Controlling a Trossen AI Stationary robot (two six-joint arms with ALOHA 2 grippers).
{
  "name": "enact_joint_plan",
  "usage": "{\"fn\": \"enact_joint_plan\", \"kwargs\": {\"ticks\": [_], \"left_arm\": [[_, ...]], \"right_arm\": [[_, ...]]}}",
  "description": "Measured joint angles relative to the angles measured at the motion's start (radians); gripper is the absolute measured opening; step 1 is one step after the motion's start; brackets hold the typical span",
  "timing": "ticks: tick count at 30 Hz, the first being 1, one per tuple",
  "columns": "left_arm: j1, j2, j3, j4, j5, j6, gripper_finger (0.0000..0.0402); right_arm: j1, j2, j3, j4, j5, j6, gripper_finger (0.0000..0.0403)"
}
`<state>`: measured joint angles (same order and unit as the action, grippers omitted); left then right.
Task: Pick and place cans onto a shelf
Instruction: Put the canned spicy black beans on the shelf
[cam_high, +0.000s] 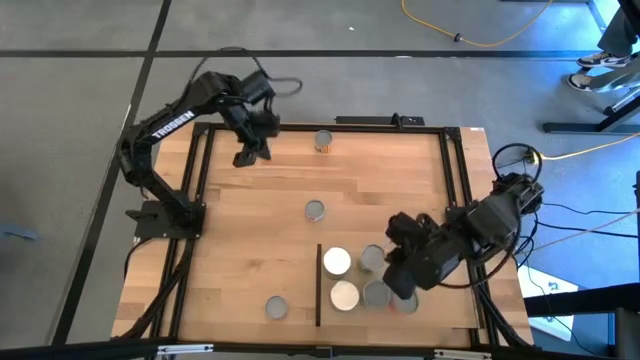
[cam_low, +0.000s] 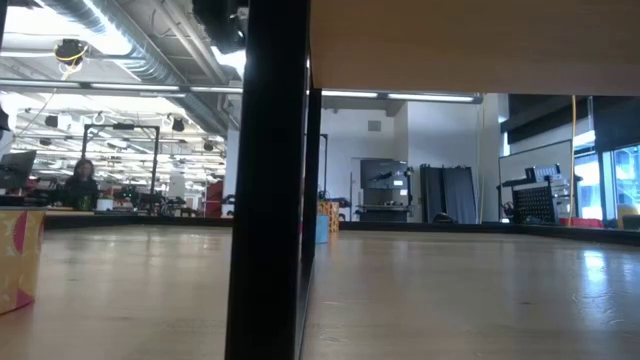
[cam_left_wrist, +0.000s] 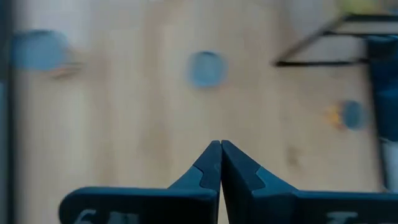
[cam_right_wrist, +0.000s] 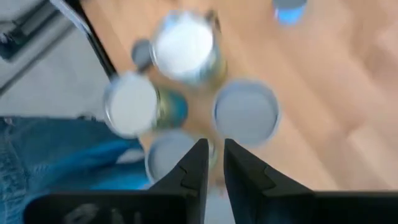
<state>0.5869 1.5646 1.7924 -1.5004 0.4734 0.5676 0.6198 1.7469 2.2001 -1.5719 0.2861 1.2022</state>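
Observation:
Several cans stand upright on the shelf (cam_high: 440, 230), a light board at the table's near right with a dark strip (cam_high: 318, 285) along its left edge: two white-topped cans (cam_high: 337, 262) (cam_high: 345, 295) and three grey-topped cans (cam_high: 372, 258) (cam_high: 377, 293). One grey-topped can of these, red-sided, shows partly under my right arm. My right gripper (cam_high: 399, 288) (cam_right_wrist: 216, 155) hangs above this group, tilted down, a narrow gap between its fingers and nothing in it. My left gripper (cam_high: 246, 156) (cam_left_wrist: 221, 148) is shut and empty over the table's far left. Loose cans stand on the tabletop (cam_high: 323, 140) (cam_high: 315, 210) (cam_high: 276, 307).
The tabletop has a black frame (cam_high: 200, 200) with rails along both sides. A black post (cam_low: 268, 180) stands close in the low view, with an orange-sided object (cam_low: 15, 260) at the left edge. Blue cloth (cam_right_wrist: 62, 162) shows beyond the table's edge in the right wrist view.

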Motion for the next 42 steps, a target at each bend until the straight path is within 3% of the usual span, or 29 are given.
{"fn": "enact_joint_plan", "kwargs": {"ticks": [3, 6, 11, 15, 20, 23, 28, 33, 39, 42], "left_arm": [[-0.028, -0.001, -0.108, -0.013, 0.169, 0.106, 0.0], [-0.072, -0.005, -0.215, -0.018, 0.255, 0.19, 0.0], [-0.137, -0.005, -0.355, 0.019, 0.175, 0.225, 0.0], [-0.149, -0.006, -0.412, 0.073, 0.175, 0.217, 0.0], [-0.148, -0.006, -0.441, 0.229, 0.148, 0.099, 0.0], [-0.147, -0.006, -0.443, 0.382, 0.077, -0.014, 0.0], [-0.147, -0.006, -0.443, 0.633, -0.176, -0.18, 0.0], [-0.141, -0.006, -0.443, 0.766, -0.383, -0.193, 0.0002], [-0.101, -0.006, -0.442, 0.801, -0.439, -0.143, 0.003], [-0.072, -0.006, -0.442, 0.802, -0.439, -0.139, 0.004]], "right_arm": [[-0.016, 0.0, 0.054, 0.001, 0.072, -0.064, 0.0053], [-0.026, -0.001, 0.093, 0.0, 0.129, -0.137, 0.0053], [-0.038, -0.001, 0.136, 0.001, 0.204, -0.305, 0.0053], [-0.069, -0.001, 0.143, 0.001, 0.385, -0.462, 0.0053], [-0.168, -0.002, 0.144, 0.001, 0.591, -0.624, 0.0053], [-0.245, -0.003, 0.144, 0.001, 0.676, -0.657, 0.0053], [-0.369, -0.009, 0.144, 0.001, 0.623, -0.701, 0.0053], [-0.456, -0.011, 0.144, 0.001, 0.57, -0.775, 0.0053], [-0.614, -0.01, 0.143, 0.001, 0.299, -0.847, 0.0053], [-0.72, -0.006, 0.135, 0.0, 0.229, -0.847, 0.0053]]}}
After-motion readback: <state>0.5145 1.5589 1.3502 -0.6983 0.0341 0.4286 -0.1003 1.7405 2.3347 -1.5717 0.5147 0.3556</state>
